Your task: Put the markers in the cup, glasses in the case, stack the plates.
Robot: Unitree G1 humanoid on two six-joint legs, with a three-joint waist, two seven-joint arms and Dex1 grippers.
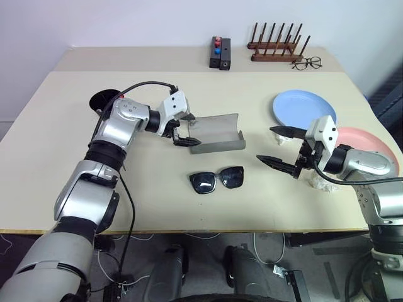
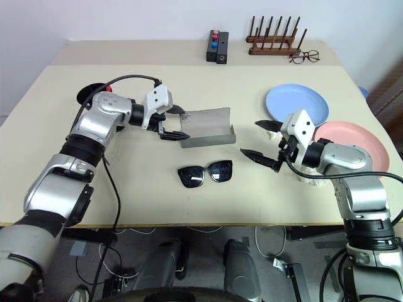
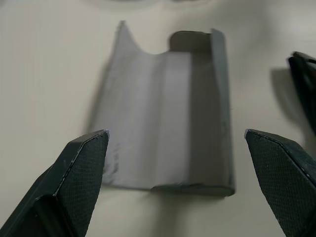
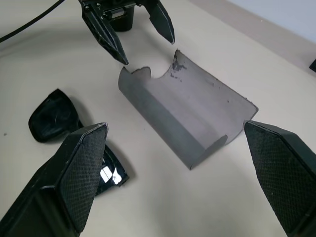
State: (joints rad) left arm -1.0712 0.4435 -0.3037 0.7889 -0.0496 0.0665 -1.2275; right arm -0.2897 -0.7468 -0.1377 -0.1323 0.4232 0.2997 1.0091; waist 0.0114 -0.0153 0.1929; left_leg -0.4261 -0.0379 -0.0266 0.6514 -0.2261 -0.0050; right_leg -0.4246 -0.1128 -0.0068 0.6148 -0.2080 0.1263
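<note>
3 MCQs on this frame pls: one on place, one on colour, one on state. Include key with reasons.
1. Where do the sunglasses lie?
A. inside the case
B. on the table, in front of the case
C. on the pink plate

2. What colour is the plate farther from the robot?
A. light blue
B. green
C. white

3. What is the state of the case?
A. shut
B. open and empty
C. open with the sunglasses inside

Key: 1 B, they sit on the bare table nearer the robot than the case. 2 A, the blue plate lies beyond the pink plate. 3 B, its grey hollow shows nothing inside.
</note>
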